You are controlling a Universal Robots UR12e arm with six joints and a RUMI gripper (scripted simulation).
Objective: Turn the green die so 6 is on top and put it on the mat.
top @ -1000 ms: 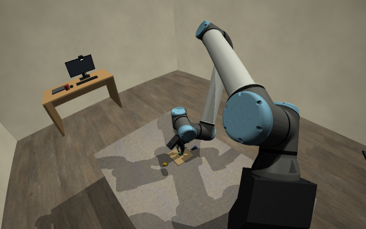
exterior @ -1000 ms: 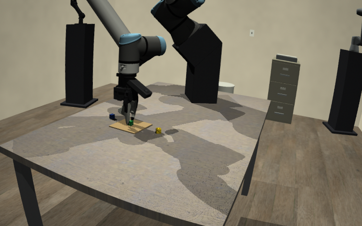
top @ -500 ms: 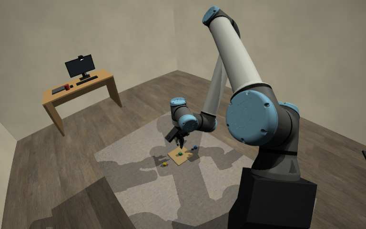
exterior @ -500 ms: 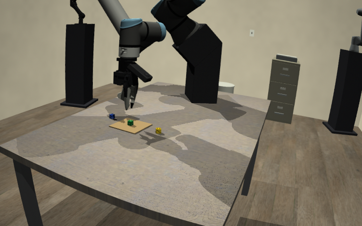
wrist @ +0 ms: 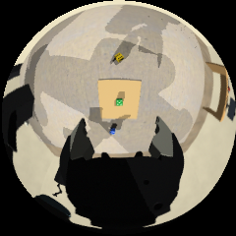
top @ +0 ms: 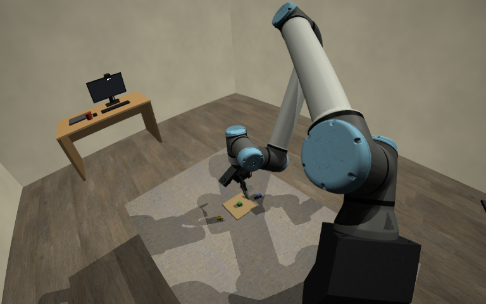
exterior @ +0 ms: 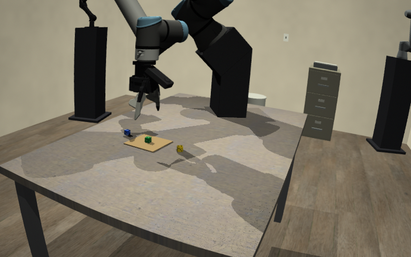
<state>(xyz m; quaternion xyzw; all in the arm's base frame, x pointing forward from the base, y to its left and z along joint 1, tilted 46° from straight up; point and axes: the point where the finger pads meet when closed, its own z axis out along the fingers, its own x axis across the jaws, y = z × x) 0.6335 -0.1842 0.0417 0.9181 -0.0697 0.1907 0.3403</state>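
Under the claw (exterior: 146,106) is a big table (exterior: 212,194) with a pale grey top, and dark shadows lie across it. The claw hangs high up, with its two fingers (exterior: 137,108) spread wide and nothing between them. Right below it lies a flat tan mat (exterior: 157,144), and the green die (exterior: 147,139) sits fully on this mat, flat and well apart from the fingers. In the wrist view the green die (wrist: 119,102) is near the middle of the mat (wrist: 105,93). Its dots are too small to count. A blue die (exterior: 127,131) sits on the table just off the mat's edge, close under the claw. A yellow die (exterior: 180,148) sits on the table on the other side of the mat, farther from the claw. The room has a brown wood floor (exterior: 348,187) and plain beige walls (exterior: 318,24). A grey filing cabinet (exterior: 321,99) stands by the wall, and tall black posts (exterior: 90,72) stand around the table. Far off is a wooden desk (top: 107,120) with a black screen (top: 106,87) and a keyboard (top: 115,106). No words or labels can be read anywhere.
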